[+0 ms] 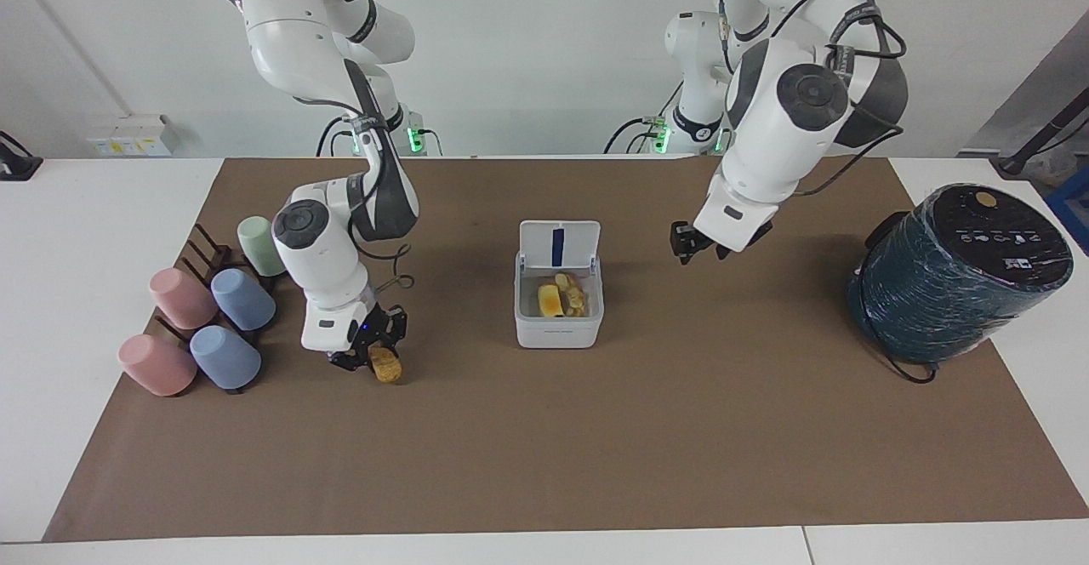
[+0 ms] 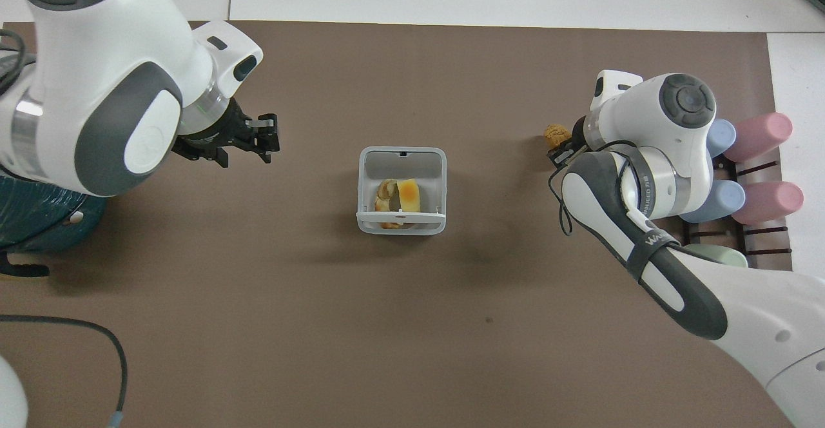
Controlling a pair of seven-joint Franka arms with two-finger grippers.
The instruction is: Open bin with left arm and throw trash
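The white bin (image 1: 558, 333) stands mid-mat with its lid (image 1: 559, 245) swung up on the side nearer the robots. Inside lie a yellow block (image 1: 550, 299) and a golden croissant (image 1: 572, 290), also seen from overhead as the yellow block (image 2: 408, 195) and croissant (image 2: 385, 194) within the bin's rim (image 2: 363, 189). My left gripper (image 1: 686, 247) hangs open and empty over the mat, beside the bin toward the left arm's end. My right gripper (image 1: 379, 359) is down at the mat, shut on the brown bread lump (image 1: 390, 369) of trash beside the cups.
Pastel cups (image 1: 242, 299) lie on a dark rack (image 1: 208, 252) at the right arm's end, close to the right gripper. A big dark teal cylinder (image 1: 957, 271) with a cable stands at the left arm's end. The brown mat (image 1: 595, 446) covers the table.
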